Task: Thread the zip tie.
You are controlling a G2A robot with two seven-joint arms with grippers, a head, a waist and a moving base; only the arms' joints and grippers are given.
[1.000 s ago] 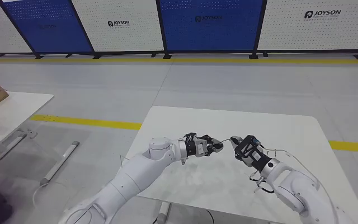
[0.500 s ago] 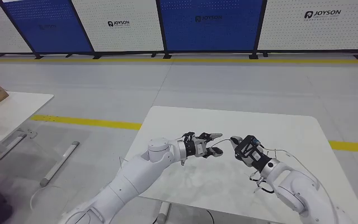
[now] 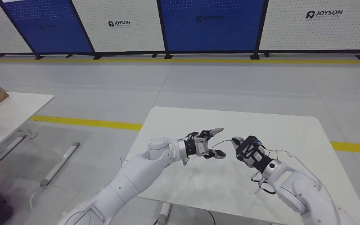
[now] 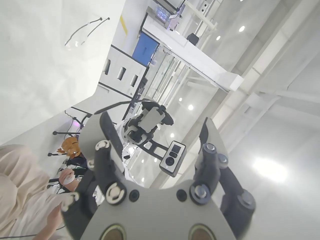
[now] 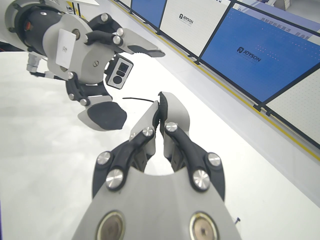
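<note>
Above the table (image 3: pixel 281 121), the right gripper (image 5: pixel 159 100) is clamped on one end of the black zip tie (image 5: pixel 138 99), whose thin tail points toward the left gripper (image 3: pixel 217 143), just beside it with jaws spread wide.

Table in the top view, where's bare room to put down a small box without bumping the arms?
The far strip of the table, along its far edge beyond both grippers, is bare. The middle is crowded: the open left gripper faces the right gripper, which is shut on the zip tie, and spare zip ties lie close by.
</note>
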